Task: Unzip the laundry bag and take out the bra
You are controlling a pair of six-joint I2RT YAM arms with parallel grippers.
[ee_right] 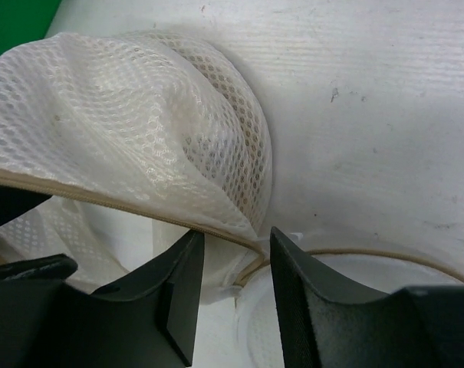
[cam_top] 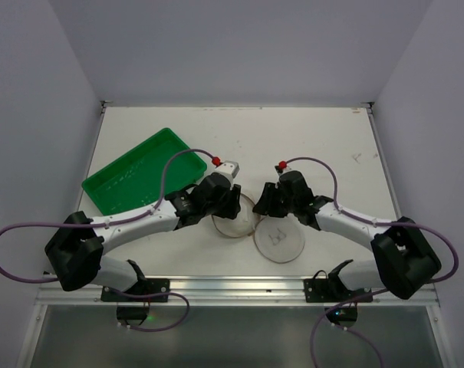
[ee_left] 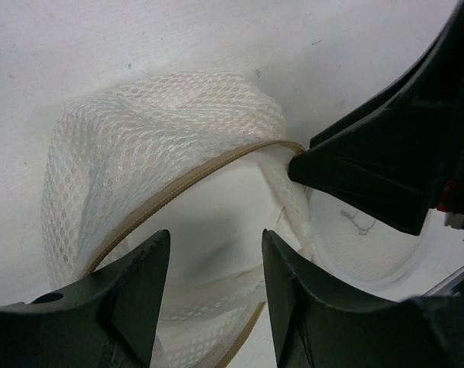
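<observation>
The laundry bag lies unzipped in two round halves at the table's near middle. The half with the dark bra drawing lies flat. The mesh half is domed, edged by a tan zip. Smooth white cloth shows inside it; I cannot tell whether it is the bra. My left gripper is open over that opening. My right gripper is open, its jaws astride the zip where the halves join. Its dark finger shows in the left wrist view.
A green rectangular tray sits at the left back of the white table, and its corner shows in the right wrist view. White walls close the table at the sides and back. The two wrists are close together.
</observation>
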